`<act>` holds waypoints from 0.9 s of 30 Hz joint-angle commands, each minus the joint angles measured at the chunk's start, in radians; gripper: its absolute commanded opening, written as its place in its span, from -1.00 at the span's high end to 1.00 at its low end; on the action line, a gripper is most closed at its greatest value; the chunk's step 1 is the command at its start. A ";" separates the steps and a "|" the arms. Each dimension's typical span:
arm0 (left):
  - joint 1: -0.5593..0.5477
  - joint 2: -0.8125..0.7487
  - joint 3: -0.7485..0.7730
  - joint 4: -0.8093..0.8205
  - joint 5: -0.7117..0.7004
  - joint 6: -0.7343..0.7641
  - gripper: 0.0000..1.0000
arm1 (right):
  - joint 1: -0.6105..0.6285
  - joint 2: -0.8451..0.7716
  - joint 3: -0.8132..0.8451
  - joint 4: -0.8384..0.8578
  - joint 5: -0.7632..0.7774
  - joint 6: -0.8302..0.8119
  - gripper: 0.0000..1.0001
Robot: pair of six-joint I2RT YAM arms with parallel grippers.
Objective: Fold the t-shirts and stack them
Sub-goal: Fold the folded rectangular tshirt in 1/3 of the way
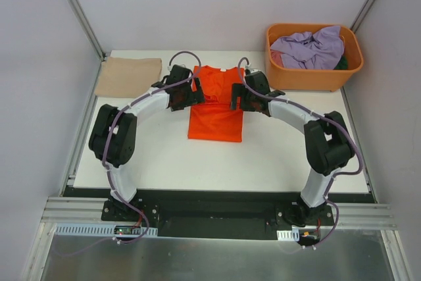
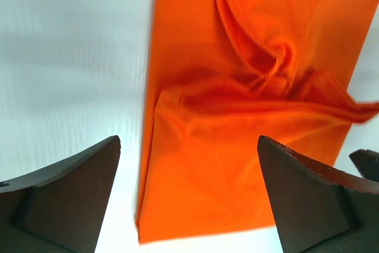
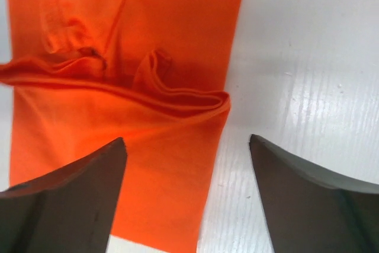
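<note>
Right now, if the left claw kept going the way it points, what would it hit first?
Probably the orange t-shirt: the open left gripper points down at its folded edge, with the white table just beside. Its height above the cloth is unclear.

No legible text, labels, brands or numbers anywhere.

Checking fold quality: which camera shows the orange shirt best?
Top external: it shows nearly all of the orange shirt, the arms covering only its upper sides. Each wrist view is a close-up of one side edge and a bunched fold, not the overall shape.
</note>
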 commanded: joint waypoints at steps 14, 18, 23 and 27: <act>-0.001 -0.628 -0.596 0.035 0.076 -0.133 -0.98 | 0.101 0.037 0.064 0.036 -0.375 -0.074 -0.92; -0.001 -0.639 -0.626 0.034 0.086 -0.126 -0.98 | 0.075 0.187 0.248 -0.058 -0.314 -0.133 -0.92; -0.001 -0.639 -0.629 0.034 0.109 -0.126 -0.98 | 0.063 0.279 0.403 -0.188 -0.310 -0.209 -0.92; -0.001 -0.633 -0.627 0.035 0.105 -0.128 -0.98 | 0.065 0.228 0.390 -0.189 -0.381 -0.252 -0.92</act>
